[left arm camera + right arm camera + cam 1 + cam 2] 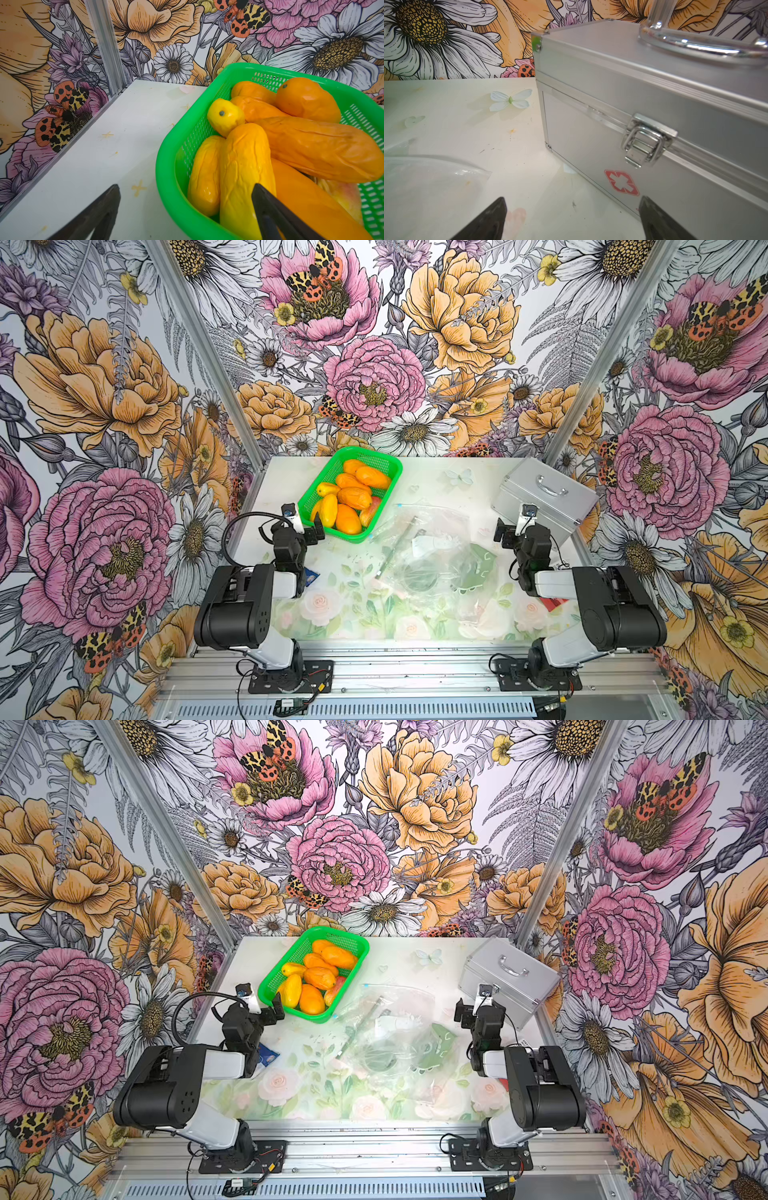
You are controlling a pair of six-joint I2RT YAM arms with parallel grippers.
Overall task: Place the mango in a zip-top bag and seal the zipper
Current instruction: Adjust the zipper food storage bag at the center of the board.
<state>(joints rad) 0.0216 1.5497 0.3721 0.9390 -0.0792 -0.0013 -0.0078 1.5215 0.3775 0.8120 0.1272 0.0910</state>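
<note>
Mangoes (354,497) fill basket (374,454) beside left end effector (186,187), spread wide, empty.

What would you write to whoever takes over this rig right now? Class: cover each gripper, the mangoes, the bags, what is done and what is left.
Left gripper: open, empty, just outside the near-left corner of the green basket.
Right gripper: open, empty, facing the silver case.
Mangoes: all in the basket.
Clear bags: heaped mid-table.
Done: nothing yet.
Left: pick a mango, bag it, seal the zipper.
</note>
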